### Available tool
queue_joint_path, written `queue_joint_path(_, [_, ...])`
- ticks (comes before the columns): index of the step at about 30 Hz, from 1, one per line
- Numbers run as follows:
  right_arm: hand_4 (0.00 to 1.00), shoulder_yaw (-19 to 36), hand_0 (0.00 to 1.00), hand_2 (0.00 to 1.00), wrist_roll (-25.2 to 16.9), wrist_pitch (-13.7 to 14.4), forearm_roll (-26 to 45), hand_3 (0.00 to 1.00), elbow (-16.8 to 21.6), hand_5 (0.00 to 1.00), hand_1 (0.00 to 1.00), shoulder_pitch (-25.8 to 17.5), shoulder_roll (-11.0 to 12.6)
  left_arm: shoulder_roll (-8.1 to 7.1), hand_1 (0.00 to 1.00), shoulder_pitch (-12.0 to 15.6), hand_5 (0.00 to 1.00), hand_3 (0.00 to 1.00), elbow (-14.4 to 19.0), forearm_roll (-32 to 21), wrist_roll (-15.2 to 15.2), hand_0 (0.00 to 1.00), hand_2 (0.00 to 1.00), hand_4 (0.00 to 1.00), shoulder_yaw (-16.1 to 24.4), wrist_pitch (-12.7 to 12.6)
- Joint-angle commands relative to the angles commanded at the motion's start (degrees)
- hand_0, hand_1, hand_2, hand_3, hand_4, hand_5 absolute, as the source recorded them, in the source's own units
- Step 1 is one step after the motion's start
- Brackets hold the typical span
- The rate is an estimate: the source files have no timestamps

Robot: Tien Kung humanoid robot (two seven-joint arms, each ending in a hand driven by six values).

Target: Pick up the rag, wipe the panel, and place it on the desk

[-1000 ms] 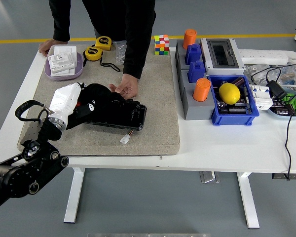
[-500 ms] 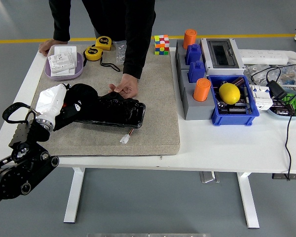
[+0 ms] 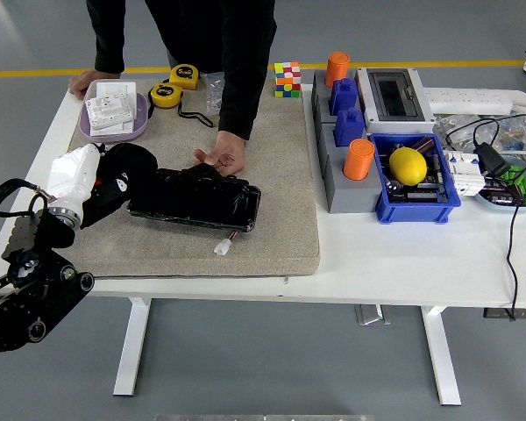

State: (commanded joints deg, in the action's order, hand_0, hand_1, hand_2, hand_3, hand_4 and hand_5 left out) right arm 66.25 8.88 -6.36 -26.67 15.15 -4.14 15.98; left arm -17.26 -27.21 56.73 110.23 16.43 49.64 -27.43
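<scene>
From where I stand, the black fingers of the left hand are curled around a bunched black rag, holding it just off the left end of the panel. The rag looks soft and light; it drapes and folds over the hand, so I'd judge a loose fistful through the middle of the bundle is enough, with no risk of it slipping.

The panel is another matter: glossy black, stiff and flat, lying on the grey mat, probably slick under the cloth. A person's hand rests on its far edge, seemingly steadying it.

A white cuff sits in front of the wrist, and the arm runs back to the lower left corner. A small white connector lies just in front of the panel.
</scene>
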Motion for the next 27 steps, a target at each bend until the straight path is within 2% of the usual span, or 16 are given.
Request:
queue_joint_path(10, [0.998,-0.23,0.736,0.694,-0.01,-0.07,0.16,0.62,-0.04,0.57,0.626,0.3,0.16,2.14,0.163,-2.05,0.002,0.409,1.1,-1.25,0.32,0.28,0.507,0.072,-5.78,0.03])
queue_joint_path(27, [0.998,-0.39,0.736,0.694,-0.06,-0.38,0.21,0.62,-0.29,0.571,0.625,0.75,0.33,4.25,0.162,-5.87,0.002,0.409,4.53,-2.24,1.57,0.276,0.507,0.073,-15.81,0.54])
